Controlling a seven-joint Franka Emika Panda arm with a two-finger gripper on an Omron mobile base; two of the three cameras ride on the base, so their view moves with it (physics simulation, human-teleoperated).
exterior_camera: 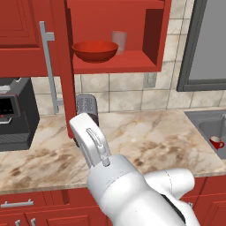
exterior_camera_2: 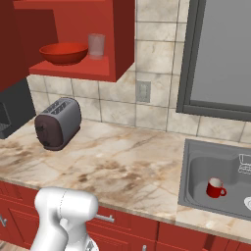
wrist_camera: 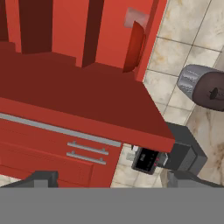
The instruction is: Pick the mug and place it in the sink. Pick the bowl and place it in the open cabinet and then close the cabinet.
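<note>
- Bowl (exterior_camera: 95, 50): wide, shallow, glossy red; it rests upright on the shelf of the open cabinet (exterior_camera: 132, 65), towards the left half of the shelf.
- Glass (exterior_camera: 119, 42): clear, cylindrical, standing just behind and to the right of the bowl on the same shelf.
- Cabinet door (exterior_camera: 64, 66): red, panelled, swung outwards and seen edge-on in the left base view; a long silver bar handle (exterior_camera: 47, 66) runs vertically beside it.
- Mug (exterior_camera_2: 214, 188): small, glossy red, with a side handle; it sits upright on the floor of the grey metal sink (exterior_camera_2: 196, 169), well apart from the cabinet.
- Toaster (exterior_camera_2: 58, 122): rounded grey metal body with dark ends, standing on the veined marble counter (exterior_camera_2: 127, 166) below the shelf.
- Coffee machine (exterior_camera: 15, 114): dark, boxy, at the counter's left end.
- Gripper (wrist_camera: 111, 181): fingers spread wide, holding nothing, facing the door's broad red face.
- Open room: bare counter lies between toaster and sink.
</note>
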